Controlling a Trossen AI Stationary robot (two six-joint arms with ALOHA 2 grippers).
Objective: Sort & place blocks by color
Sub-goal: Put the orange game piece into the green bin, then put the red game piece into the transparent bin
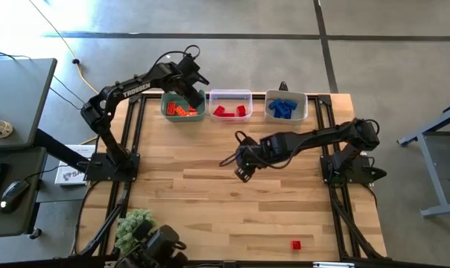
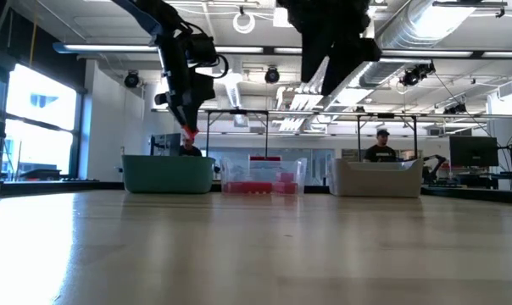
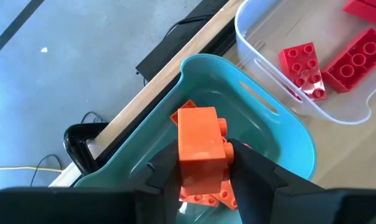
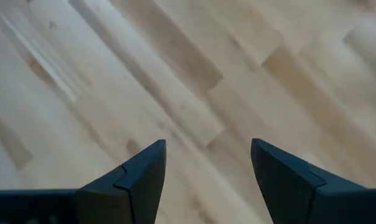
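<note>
green spiky ball (image 1: 133,225), computer mouse (image 1: 14,192)

A grey concrete floor (image 1: 232,18) surrounded the wooden table (image 1: 210,201). Bright windows (image 2: 36,119) lit the room's left side; exposed ducts (image 2: 425,25) crossed the ceiling, and a desk (image 1: 16,82) stood left.

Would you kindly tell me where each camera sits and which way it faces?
High: overhead, straight down on the wooden table; both arms show.
Low: table height, level toward the room; both arms hang in from above.
Left wrist: above the teal plastic bin; left gripper around an orange studded brick.
Right wrist: faces bare wood; right gripper open.
Shared: the clear bin of red bricks shows in high, low and left wrist views.
</note>
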